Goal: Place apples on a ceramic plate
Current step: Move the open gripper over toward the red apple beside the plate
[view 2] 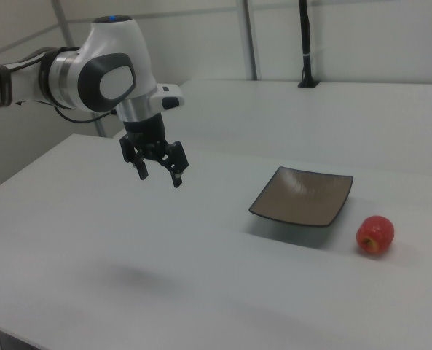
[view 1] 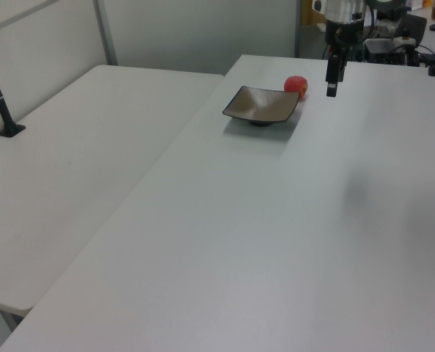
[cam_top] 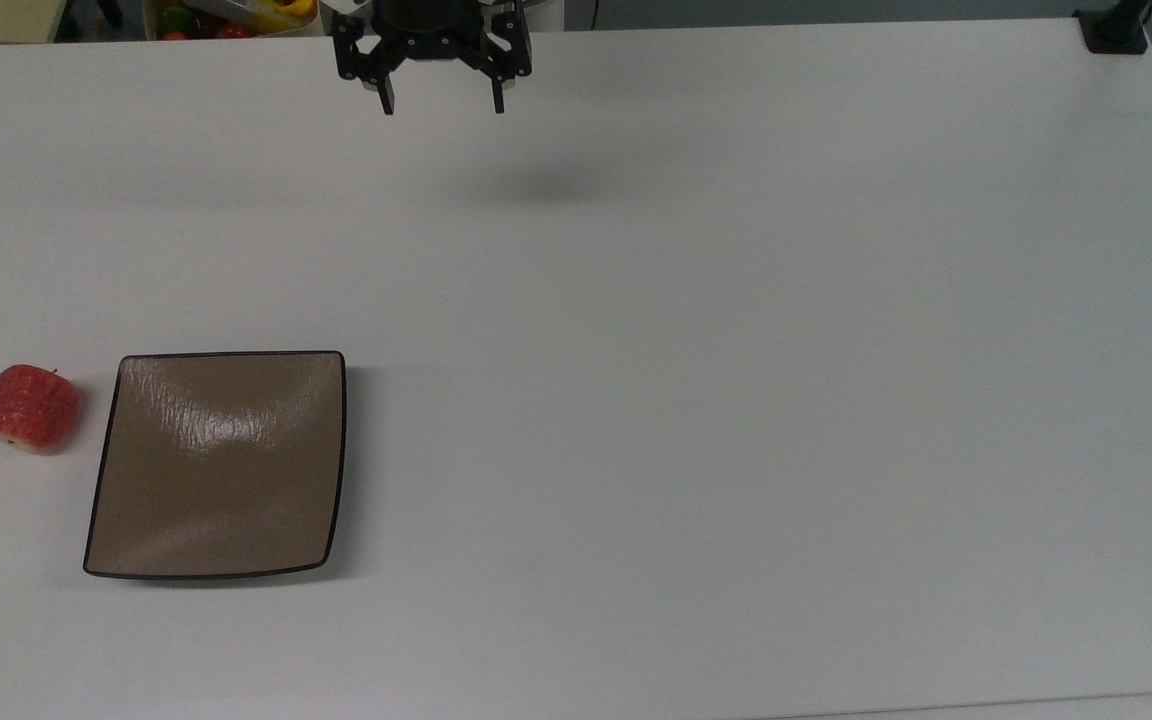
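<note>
Listing what stands on the white table (cam_top: 736, 400) at this moment:

Apple: one small red apple (cam_top: 29, 408) with pale streaks and a short stem; lies on the bare tabletop, just beside the plate, on the top view's left of it; a narrow strip of table shows between the two. In the right view the apple (view 2: 375, 234) sits to the right view's right of the plate and nearer the camera.

Plate: square, glossy brown plate (cam_top: 218, 464) with a thin dark rim and upturned edges; rippled sheen across its upper half in the top view; nothing on it. Seen in the left view as a shallow dish (view 1: 261, 105) with the apple (view 1: 295, 86) behind its far corner.

Gripper: black two-finger gripper (cam_top: 441, 103) hanging above the table near its far edge in the top view, well apart from plate and apple; fingers point down, jaws spread wide with nothing between them. Right view shows the gripper (view 2: 159, 175) clear of the surface.

Arm: white and grey arm (view 2: 99, 73) reaching in from the right view's left.
</note>
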Controlling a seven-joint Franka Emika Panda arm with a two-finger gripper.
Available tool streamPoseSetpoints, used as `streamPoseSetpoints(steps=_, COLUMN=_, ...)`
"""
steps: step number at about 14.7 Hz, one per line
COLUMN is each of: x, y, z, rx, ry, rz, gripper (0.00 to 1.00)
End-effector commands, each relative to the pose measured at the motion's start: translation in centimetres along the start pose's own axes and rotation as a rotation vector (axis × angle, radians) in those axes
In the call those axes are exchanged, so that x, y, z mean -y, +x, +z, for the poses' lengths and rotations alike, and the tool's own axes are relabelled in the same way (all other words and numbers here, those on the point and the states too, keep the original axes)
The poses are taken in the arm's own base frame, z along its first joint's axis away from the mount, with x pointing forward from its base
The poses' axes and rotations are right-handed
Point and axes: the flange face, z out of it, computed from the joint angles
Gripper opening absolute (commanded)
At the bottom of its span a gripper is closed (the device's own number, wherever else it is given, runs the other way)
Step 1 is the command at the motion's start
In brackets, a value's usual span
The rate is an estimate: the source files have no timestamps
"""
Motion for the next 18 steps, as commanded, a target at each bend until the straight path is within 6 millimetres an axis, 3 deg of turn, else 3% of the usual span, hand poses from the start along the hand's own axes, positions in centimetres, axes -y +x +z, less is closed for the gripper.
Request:
streamPoseSetpoints(steps=1, x=-1.7, y=-0.3, z=-0.7, rx=-0.003, ry=-0.029, rz=-0.035, gripper=1.0)
streamPoseSetpoints(steps=5, x=-7.0, y=-0.3, z=-2.4, rx=-0.042, ry=-0.049, rz=-0.083, gripper=1.0)
streamPoseSetpoints(steps=10, x=-14.8, y=1.8, z=-1.9, rx=-0.095, ry=-0.086, rz=0.018, gripper=1.0)
streamPoseSetpoints(steps=12, x=-19.5, y=2.8, z=-0.2, rx=-0.106, ry=-0.115, rz=0.046, gripper=1.0)
streamPoseSetpoints(steps=18, x=-28.8, y=6.1, z=4.5, rx=-0.165, ry=-0.181, rz=0.134, gripper=1.0)
